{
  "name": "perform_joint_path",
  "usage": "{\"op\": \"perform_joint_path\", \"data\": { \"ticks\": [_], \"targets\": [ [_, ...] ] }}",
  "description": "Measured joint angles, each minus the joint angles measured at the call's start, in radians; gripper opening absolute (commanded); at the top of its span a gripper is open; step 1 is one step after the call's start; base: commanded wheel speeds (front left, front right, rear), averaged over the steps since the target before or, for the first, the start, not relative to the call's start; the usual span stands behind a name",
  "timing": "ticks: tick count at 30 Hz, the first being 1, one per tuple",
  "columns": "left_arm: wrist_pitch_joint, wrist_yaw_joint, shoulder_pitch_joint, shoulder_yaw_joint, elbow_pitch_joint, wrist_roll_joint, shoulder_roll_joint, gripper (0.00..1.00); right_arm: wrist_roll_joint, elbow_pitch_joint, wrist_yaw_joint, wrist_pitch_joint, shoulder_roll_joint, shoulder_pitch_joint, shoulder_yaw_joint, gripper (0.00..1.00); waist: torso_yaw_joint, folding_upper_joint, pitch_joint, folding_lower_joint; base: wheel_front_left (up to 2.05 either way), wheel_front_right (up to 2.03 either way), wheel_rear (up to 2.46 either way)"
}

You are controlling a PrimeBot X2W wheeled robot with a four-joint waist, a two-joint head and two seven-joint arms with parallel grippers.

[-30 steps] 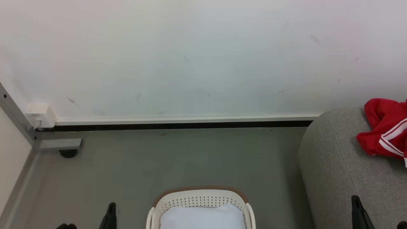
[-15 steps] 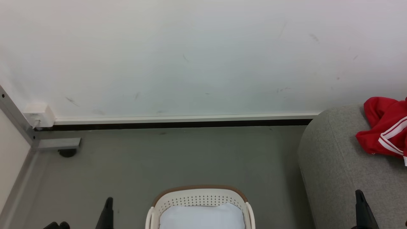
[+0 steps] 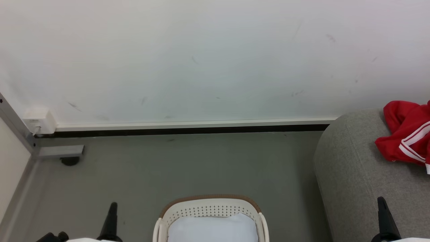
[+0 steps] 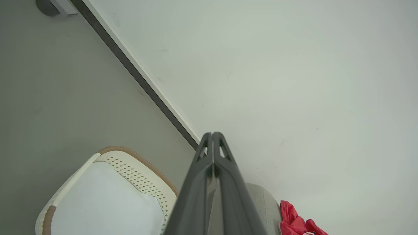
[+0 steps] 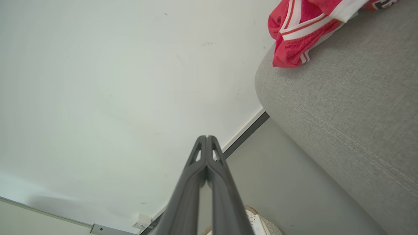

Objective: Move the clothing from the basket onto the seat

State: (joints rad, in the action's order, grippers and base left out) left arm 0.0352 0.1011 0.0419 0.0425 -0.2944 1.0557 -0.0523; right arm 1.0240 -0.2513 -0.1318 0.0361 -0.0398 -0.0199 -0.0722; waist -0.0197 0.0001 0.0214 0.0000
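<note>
The red clothing [image 3: 408, 132] with white stripes lies crumpled on the grey seat [image 3: 356, 174] at the right; it also shows in the right wrist view [image 5: 300, 29] and the left wrist view [image 4: 295, 223]. The cream basket [image 3: 210, 210] with its brown rim stands on the floor at bottom centre, holding a pale bluish-white pad [image 3: 211, 230]. My left gripper [image 3: 112, 215] points up at the basket's left, shut and holding nothing [image 4: 212, 135]. My right gripper [image 3: 383, 210] rises before the seat's front, shut and holding nothing [image 5: 206, 138].
A white wall with a white skirting strip [image 3: 195, 123] runs behind the grey floor [image 3: 188, 168]. At the left, a grey metal frame post [image 3: 15, 124] with a foot [image 3: 69, 160] and a white socket box [image 3: 38, 121] stand in the corner.
Both grippers have risen a little higher in the head view, with pale forearm edges now showing at the bottom. The whole picture shifted slightly. Clothing and basket stay put.
</note>
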Motion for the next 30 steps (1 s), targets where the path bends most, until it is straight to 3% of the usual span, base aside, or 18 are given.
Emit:
{"op": "perform_joint_path", "data": {
  "ticks": [30],
  "targets": [
    [-0.075, 0.013, 0.032, 0.036, 0.024, 0.281, 0.002, 0.00, 0.296, 0.002, 0.000, -0.077, -0.003, -0.041, -0.021, 0.00, 0.009, 0.0000, -0.011, 0.0000, 0.00, 0.00, 0.00]
  ]
}}
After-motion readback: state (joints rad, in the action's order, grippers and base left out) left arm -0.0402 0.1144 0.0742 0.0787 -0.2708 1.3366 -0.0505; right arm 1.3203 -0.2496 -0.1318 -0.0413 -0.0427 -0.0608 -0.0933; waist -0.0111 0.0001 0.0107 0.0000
